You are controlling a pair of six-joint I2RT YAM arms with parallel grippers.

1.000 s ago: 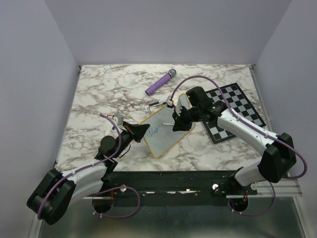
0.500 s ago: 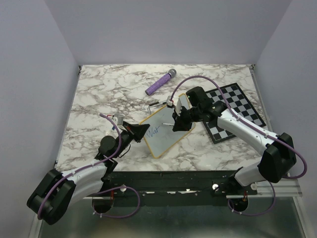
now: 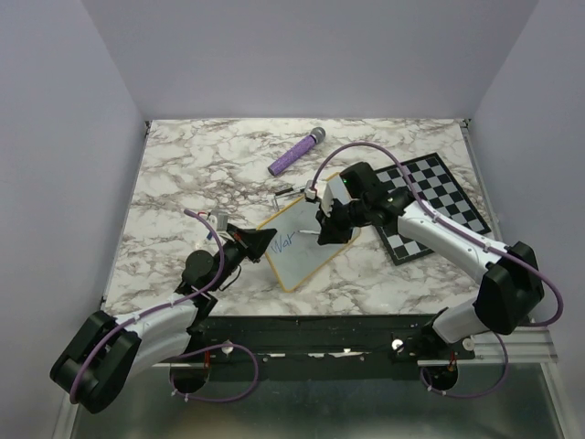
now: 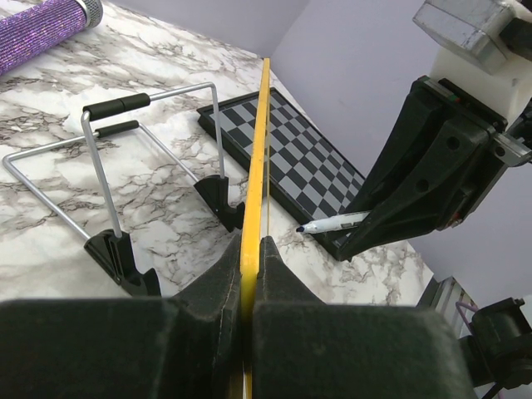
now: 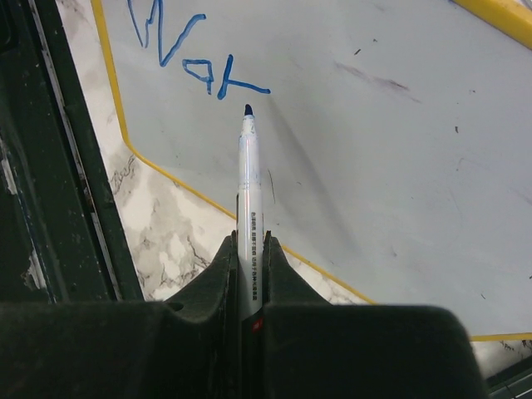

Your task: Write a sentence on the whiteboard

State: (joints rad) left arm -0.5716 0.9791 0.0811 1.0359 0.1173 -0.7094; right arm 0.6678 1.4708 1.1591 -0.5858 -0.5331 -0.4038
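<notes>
The whiteboard (image 3: 306, 240) sits slantwise on the marble bench (image 3: 183, 174) between the arms, its long axis running from near left toward the chessboard (image 3: 434, 206) at far right. The left fingers (image 4: 208, 291) are clamped on its yellow frame at the far-left corner, pinning it. The right fingers (image 5: 166, 349) are closed on a thin marker (image 5: 248, 191) whose barrel runs straight out along them, aimed at the white face. The sentence (image 5: 195, 62) so far is three blue letters, roughly "War", at the left-arm end of the board. The marker's tip is just beside the tail of the last letter, on the side where bare white opens toward the right arm; whether it touches the surface cannot be told. I judge the first word is in hand, with most of the writing to come. The next strokes must travel along the board's long axis, away from the left fingers, and only the right arm is placed for that
</notes>
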